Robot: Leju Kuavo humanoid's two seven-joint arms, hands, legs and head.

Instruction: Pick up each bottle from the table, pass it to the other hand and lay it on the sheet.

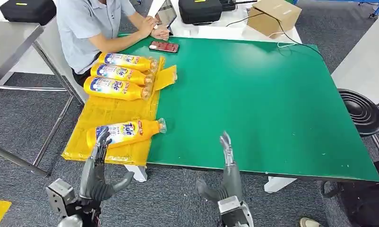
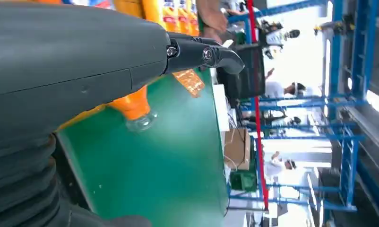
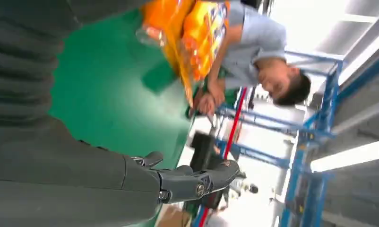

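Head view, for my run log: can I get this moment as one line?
left hand: open, beside nearest bottle | right hand: open, over green table | four bottles lying on yellow sheet

1. Green table (image 1: 272, 104): wide bare run through middle and right, open to both hands.
2. Left edge: yellow sheet (image 1: 107, 113) carries four bottles; nearest bottle (image 1: 126, 132) lies just ahead of left hand (image 1: 99, 158).
3. Far left: phone (image 1: 164, 46) and a person's forearms (image 1: 140, 28) block.

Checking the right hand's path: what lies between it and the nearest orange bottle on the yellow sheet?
In the head view, only bare green mat separates the right hand from the nearest orange bottle on the yellow sheet.
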